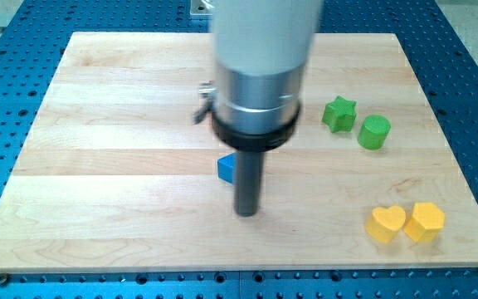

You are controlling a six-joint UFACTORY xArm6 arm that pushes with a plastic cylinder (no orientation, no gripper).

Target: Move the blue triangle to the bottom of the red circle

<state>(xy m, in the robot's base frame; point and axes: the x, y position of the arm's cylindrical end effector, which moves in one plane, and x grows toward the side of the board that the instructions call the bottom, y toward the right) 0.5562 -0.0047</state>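
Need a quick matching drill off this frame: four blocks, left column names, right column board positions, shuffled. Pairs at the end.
1. blue block
2. green star
3. green cylinder
4. yellow heart

A. view's bottom right, touching another yellow block
B. beside my tip, on its left
C. right of the star, slightly lower
D. uppermost on the view's right

Pairs: 1-B, 2-D, 3-C, 4-A

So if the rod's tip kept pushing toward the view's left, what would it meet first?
Probably the blue block: it sits right against the rod's left side, just above my tip. Depth is unclear, so the tip may slide just below it. No red circle is visible.
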